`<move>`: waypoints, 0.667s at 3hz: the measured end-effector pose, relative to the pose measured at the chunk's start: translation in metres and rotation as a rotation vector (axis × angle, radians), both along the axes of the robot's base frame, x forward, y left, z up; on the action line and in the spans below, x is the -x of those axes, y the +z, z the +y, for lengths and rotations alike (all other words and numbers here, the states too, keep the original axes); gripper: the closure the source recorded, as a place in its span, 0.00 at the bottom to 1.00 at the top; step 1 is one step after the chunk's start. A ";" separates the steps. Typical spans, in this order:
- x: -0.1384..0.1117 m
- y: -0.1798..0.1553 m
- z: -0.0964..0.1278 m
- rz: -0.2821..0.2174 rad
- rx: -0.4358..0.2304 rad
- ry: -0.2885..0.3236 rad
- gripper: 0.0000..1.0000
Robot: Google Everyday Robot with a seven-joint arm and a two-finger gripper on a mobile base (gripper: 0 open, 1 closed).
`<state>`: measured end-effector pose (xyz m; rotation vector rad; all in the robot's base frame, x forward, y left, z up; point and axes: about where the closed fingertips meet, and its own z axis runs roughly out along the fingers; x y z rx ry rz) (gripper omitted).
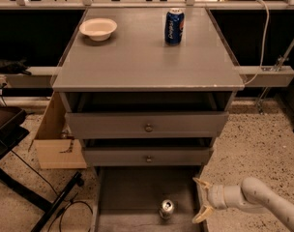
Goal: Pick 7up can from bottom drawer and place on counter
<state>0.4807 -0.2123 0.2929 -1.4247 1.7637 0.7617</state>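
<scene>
The 7up can (167,209), small and silvery with a shiny top, stands upright in the pulled-out bottom drawer (132,192), near its front. My gripper (201,200) comes in from the lower right on a white arm. It is open and empty, with its two pale fingers spread over the drawer's right edge, a little to the right of the can. The counter (137,57) is the broad grey top of the cabinet above.
A blue Pepsi can (174,26) and a white bowl (98,29) stand at the back of the counter. Two upper drawers with round knobs (148,127) are shut. A cardboard box (55,139) and a black stand (21,178) are to the left on the speckled floor.
</scene>
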 end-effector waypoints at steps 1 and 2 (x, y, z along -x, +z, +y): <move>-0.007 -0.039 0.015 0.003 -0.063 0.014 0.00; -0.010 -0.067 0.031 -0.002 -0.128 0.018 0.00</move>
